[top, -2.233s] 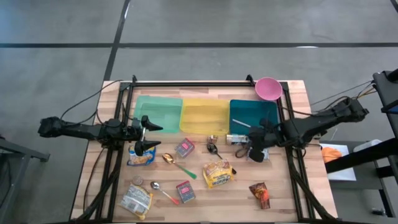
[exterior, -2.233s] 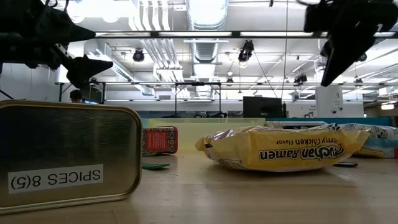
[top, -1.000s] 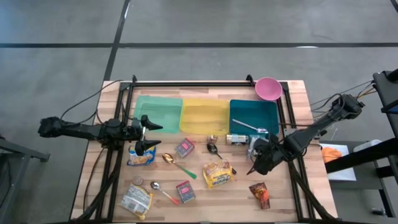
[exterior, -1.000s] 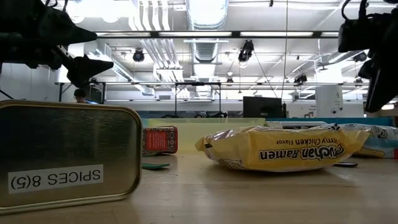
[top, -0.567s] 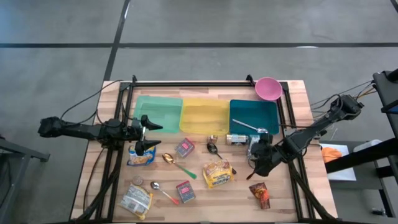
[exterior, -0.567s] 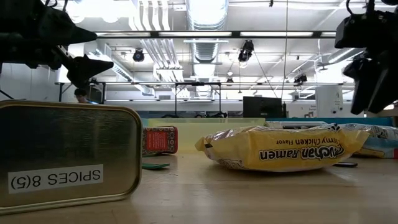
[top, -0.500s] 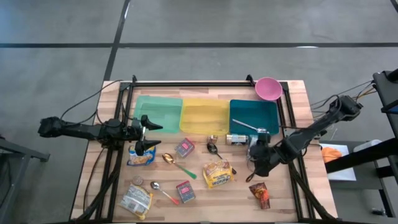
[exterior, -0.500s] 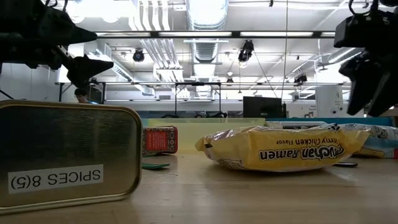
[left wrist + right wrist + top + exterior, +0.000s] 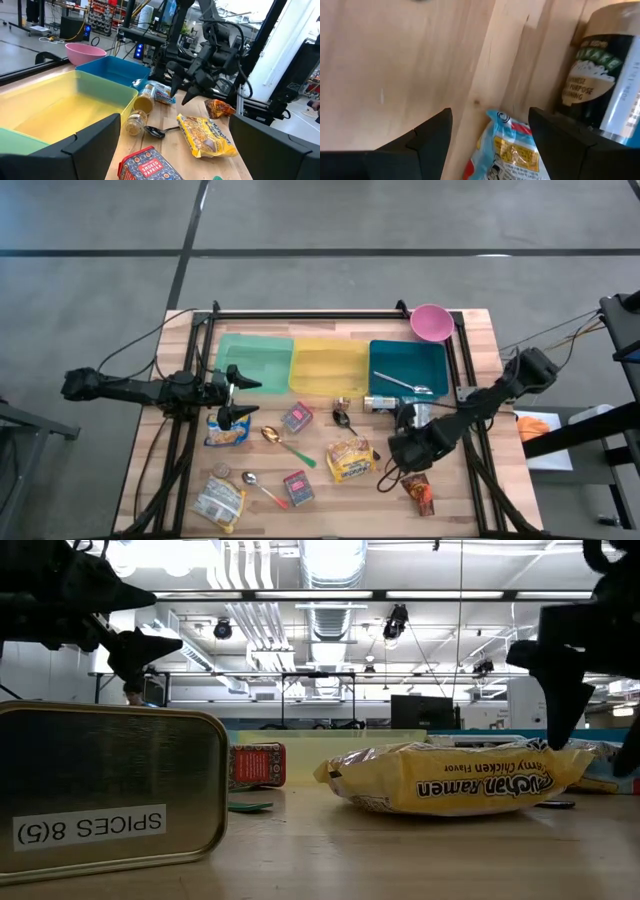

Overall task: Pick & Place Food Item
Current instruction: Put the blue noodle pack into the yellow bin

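Now your right gripper [image 9: 392, 470] hangs open and empty low over the table at the blue-and-white packet, in front of the blue bin; your left gripper [image 9: 243, 400] waits wide open by the green bin [image 9: 255, 363]

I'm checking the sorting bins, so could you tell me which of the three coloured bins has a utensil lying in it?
The blue bin, the rightmost of the three and nearest the pink bowl: a spoon lies in it, whereas the green bin and yellow bin show nothing inside.
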You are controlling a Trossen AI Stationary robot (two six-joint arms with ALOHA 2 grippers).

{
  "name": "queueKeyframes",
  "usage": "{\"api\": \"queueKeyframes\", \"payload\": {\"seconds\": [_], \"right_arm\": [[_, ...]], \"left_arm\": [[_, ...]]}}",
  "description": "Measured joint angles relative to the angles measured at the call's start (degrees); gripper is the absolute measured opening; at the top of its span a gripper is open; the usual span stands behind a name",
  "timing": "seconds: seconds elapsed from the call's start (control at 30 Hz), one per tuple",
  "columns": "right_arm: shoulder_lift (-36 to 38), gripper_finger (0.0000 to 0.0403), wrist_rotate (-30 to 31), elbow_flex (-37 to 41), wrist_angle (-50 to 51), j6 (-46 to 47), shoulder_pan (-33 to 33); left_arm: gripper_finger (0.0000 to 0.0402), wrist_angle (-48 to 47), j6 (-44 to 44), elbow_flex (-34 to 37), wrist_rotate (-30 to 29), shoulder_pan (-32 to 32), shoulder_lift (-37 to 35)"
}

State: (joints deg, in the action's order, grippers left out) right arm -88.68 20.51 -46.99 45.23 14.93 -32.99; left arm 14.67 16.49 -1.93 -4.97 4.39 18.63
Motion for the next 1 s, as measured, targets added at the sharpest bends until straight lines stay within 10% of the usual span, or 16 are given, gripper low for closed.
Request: {"api": "queueKeyframes", "payload": {"seconds": [0.47,1.0], "right_arm": [[-2.2,0.0247,3.6,1.0,2.3,-4.7,0.0],[-2.2,0.0048,3.6,2.9,-0.1,-4.9,0.0]], "left_arm": [[0.0381,0.0,0.0,0.0,-0.2,0.0,0.0],[0.0381,0.0,0.0,0.0,-0.5,0.0,0.0]]}}
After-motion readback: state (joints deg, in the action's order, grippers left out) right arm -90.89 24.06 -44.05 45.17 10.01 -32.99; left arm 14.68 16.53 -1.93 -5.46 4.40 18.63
